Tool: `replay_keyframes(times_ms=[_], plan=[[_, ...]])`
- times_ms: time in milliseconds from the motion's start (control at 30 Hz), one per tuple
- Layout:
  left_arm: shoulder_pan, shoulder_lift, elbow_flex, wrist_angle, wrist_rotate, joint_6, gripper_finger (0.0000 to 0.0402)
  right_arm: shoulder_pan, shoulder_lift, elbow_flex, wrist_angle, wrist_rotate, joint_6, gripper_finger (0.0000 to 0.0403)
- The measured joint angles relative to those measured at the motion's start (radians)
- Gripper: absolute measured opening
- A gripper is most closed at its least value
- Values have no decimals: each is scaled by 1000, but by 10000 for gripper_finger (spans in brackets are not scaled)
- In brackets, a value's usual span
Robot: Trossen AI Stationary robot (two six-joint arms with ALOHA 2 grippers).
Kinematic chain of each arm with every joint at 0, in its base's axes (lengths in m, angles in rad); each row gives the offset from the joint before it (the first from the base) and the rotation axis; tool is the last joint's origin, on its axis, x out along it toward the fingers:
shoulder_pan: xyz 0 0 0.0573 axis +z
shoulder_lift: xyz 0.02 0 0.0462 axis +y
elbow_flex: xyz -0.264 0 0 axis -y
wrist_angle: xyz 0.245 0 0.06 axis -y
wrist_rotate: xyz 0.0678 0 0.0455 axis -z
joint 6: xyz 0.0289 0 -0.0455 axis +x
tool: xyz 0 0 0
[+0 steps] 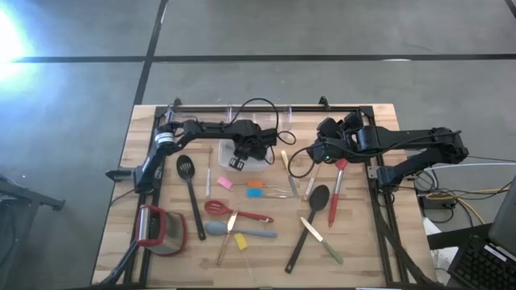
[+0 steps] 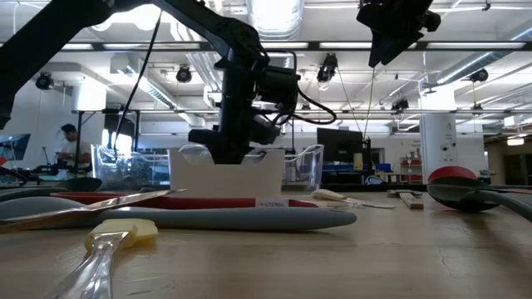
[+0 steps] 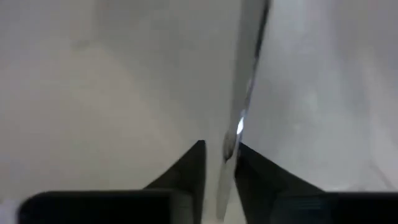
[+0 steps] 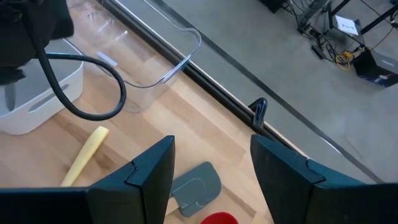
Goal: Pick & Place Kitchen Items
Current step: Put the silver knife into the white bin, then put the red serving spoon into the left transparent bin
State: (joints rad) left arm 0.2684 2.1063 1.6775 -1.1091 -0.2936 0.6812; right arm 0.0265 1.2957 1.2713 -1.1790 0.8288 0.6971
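My left gripper (image 1: pixel 237 163) is over the white square dish (image 1: pixel 242 151), opening around a slender metal utensil (image 3: pixel 244 74). In the left wrist view the gripper (image 3: pixel 221 163) has the dish's white inside behind it. My right gripper (image 1: pixel 322 150) is open and empty above the table, right of the dish. In its wrist view (image 4: pixel 211 168) it stands over a grey flat piece (image 4: pixel 196 188) and a yellow handle (image 4: pixel 84 155). The black slotted turner (image 1: pixel 189 193), red slotted spoon, grey-blue spatula (image 1: pixel 239 232) and black spoon (image 1: pixel 311 211) lie on the table. My left gripper is letting go of the metal utensil near one end (image 3: pixel 232 142) between its two fingers. The fingers come from above, pointing down into the dish, and the utensil runs on ahead of them, along the fingers. Whether its far end touches the dish, I cannot tell.
A clear plastic tub (image 4: pixel 155 56) stands behind the dish by the table's far rail. A red-and-grey gadget (image 1: pixel 157 229) lies near left. A wooden-handled knife (image 1: pixel 321 240), a red-handled tool (image 1: pixel 337 181) and small coloured pieces (image 1: pixel 255 190) lie between the arms.
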Motion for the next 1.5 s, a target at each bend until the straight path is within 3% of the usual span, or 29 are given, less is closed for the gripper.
replay_keyframes(times_ms=[133, 333, 667, 1033, 1200, 1500], plan=[[-10, -13, 0, -35, -116, -85, 133, 0, 0, 0, 0, -19, 3, 205], [-26, -59, 1, -103, -125, -164, 164, 0, 0, 0, 4, -21, 3, 205], [-85, -178, 13, -270, -112, -336, 169, 0, 0, 0, 6, -24, 3, 205], [-151, -464, -12, -328, -60, -554, 170, 0, 0, 0, 4, -65, 1, 205], [-156, -655, -145, -172, -68, -624, 170, 0, 0, 0, -49, -138, 95, 205], [-155, -1013, -580, 341, -78, -585, 170, 45, 0, -39, -268, -342, 442, 191]])
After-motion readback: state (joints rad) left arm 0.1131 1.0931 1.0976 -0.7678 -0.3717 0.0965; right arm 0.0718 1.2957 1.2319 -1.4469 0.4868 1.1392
